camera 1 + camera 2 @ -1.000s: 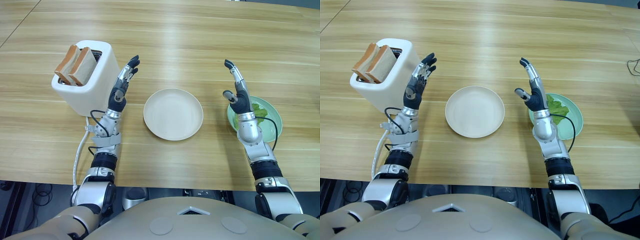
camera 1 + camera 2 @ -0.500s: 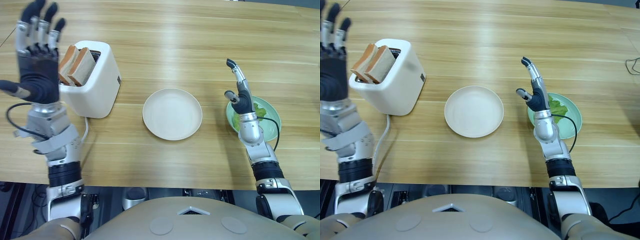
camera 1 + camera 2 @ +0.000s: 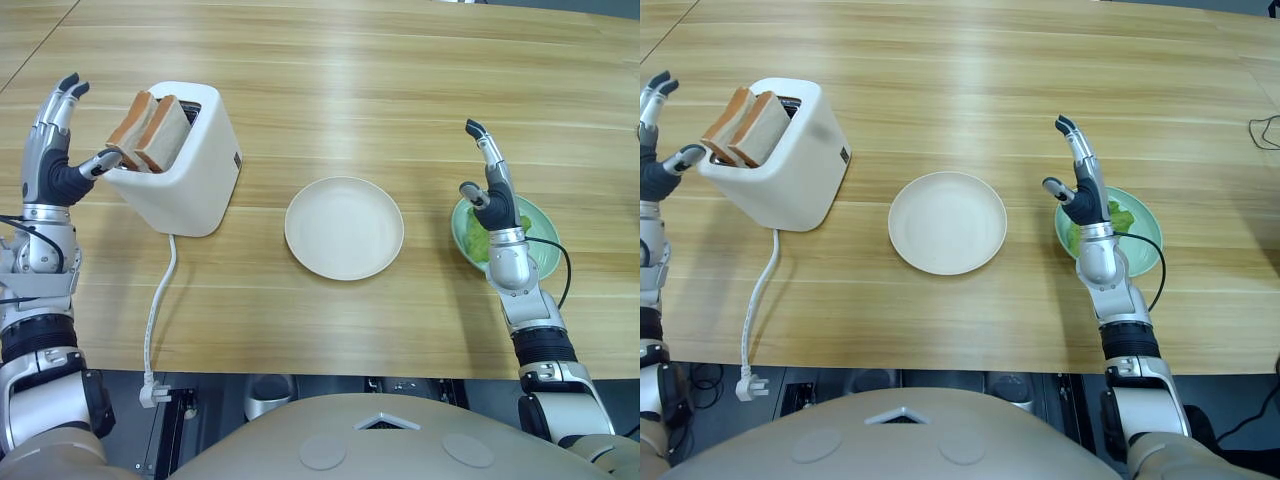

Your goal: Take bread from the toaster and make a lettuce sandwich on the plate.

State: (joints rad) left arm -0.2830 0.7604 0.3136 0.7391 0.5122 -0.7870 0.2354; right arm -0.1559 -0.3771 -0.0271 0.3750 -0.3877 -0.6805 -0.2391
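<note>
Left eye view: white toaster [image 3: 190,165] sits upper left on the wood table [image 3: 400,80]. It has two slots w/ one of the bread slices [image 3: 150,130] in each. Both slices stand well out of the top & lean toward frame left. A cord [image 3: 160,290] runs from the toaster base down-frame to the table's near edge, & the plug [image 3: 150,395] hangs just past it. The plate [image 3: 344,228] is at ctr, round, its cream face bare. The green bowl [image 3: 540,215] is at right w/ lettuce [image 3: 476,240] inside. L hand [image 3: 48,165] is at the far left edge, raised, just beside the toaster's left side. Its fingers are straight, pressed together & point to frame top. The thumb sticks out toward the slices, tip v. near the toaster's top-left corner; can't tell if it touches. It grips nothing.

Right eye view: R hand [image 3: 1085,200] is right of ctr, raised over the bowl's left rim, btwn plate & bowl. Fingers are straight & together, pointing up-frame, thumb out to the left, holding nothing. The forearm covers the bowl's left part, & pale green leaves show just right of the wrist. Toaster & plate are well apart. Plate & bowl are near each other, not touching.
</note>
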